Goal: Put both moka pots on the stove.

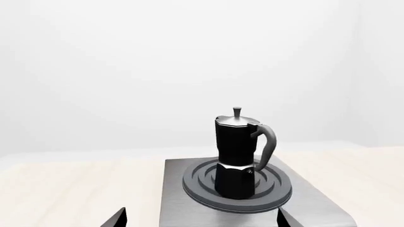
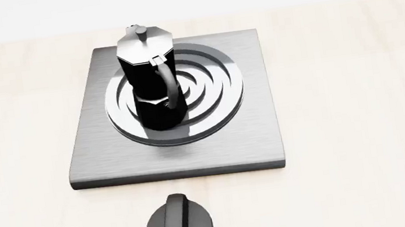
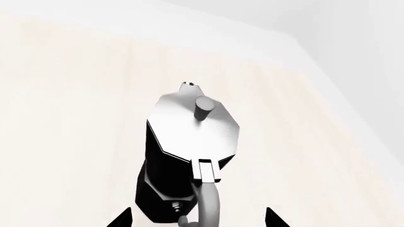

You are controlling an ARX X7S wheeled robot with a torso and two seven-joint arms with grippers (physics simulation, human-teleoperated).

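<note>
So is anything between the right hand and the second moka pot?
Nothing visible. In the right wrist view the second moka pot stands on bare table directly ahead of the right hand, whose fingers are spread either side of the handle, apart from it.

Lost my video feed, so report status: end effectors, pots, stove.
Left end effector open, empty, facing the stove. One moka pot upright on the burner. Right end effector open above second moka pot, on table, not gripped. Nothing in the way.

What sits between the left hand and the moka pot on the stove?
Nothing but the near part of the stove plate. In the left wrist view the left hand faces the moka pot across bare metal and the burner rim.
</note>
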